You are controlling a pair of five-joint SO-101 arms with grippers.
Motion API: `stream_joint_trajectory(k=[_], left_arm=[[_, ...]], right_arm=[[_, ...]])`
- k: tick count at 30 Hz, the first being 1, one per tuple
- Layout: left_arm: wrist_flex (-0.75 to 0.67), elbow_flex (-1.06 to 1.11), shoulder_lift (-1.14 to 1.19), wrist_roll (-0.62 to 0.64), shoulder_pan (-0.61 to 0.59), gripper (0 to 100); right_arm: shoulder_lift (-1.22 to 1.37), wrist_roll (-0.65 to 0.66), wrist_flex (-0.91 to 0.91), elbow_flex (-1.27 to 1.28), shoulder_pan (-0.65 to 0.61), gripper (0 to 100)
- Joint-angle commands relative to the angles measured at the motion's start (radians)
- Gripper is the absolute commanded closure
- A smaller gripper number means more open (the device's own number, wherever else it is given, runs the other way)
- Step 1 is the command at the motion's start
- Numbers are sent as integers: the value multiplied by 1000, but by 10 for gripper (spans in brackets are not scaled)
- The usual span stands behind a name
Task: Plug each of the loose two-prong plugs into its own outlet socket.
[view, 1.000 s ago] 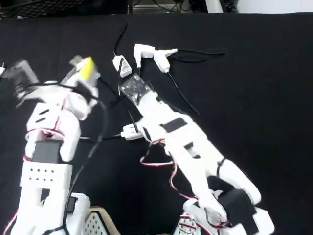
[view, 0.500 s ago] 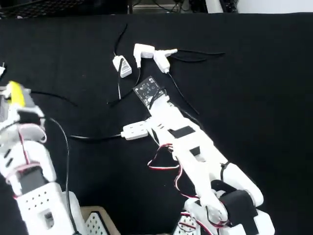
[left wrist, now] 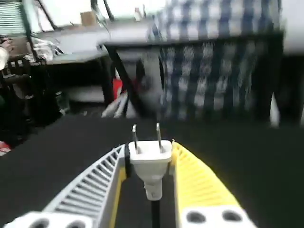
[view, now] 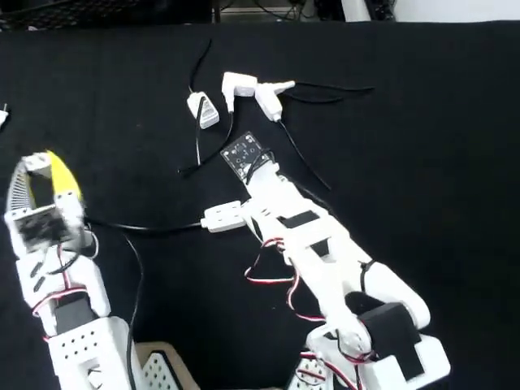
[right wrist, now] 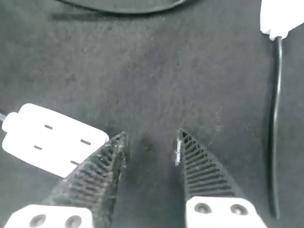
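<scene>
Plug (left wrist: 149, 159) sat clamped in left claw (left wrist: 148, 148), prongs (left wrist: 157, 132) forward; right claw (right wrist: 151, 137) gaped empty beside socket (right wrist: 47, 137); squaring them up would matter.

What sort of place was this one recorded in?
Probably a lab or workroom: a black-covered table with loose plugs and an outlet block, and cluttered desks behind.

Prob. lab: cluttered benches (left wrist: 71, 57) behind black table (view: 422, 122).
</scene>
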Motion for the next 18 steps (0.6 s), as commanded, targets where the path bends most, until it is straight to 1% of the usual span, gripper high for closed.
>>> stream_joint_trajectory(k=[1, 5, 9, 13, 18], left_arm=[[181, 19, -5, -353, 35, 908], [292, 19, -12, -709, 25, 960], [336, 19, -14, -961, -25, 966], [391, 19, -14, -1272, -99, 967], [442, 19, -14, -1769, -199, 968]], right_arm=[[-2, -2, 2, -48, 18, 847], [-2, -2, 2, -48, 18, 847], [-1, -2, 2, -48, 18, 847], [1, -2, 2, -48, 18, 847], [4, -2, -2, -48, 18, 847]])
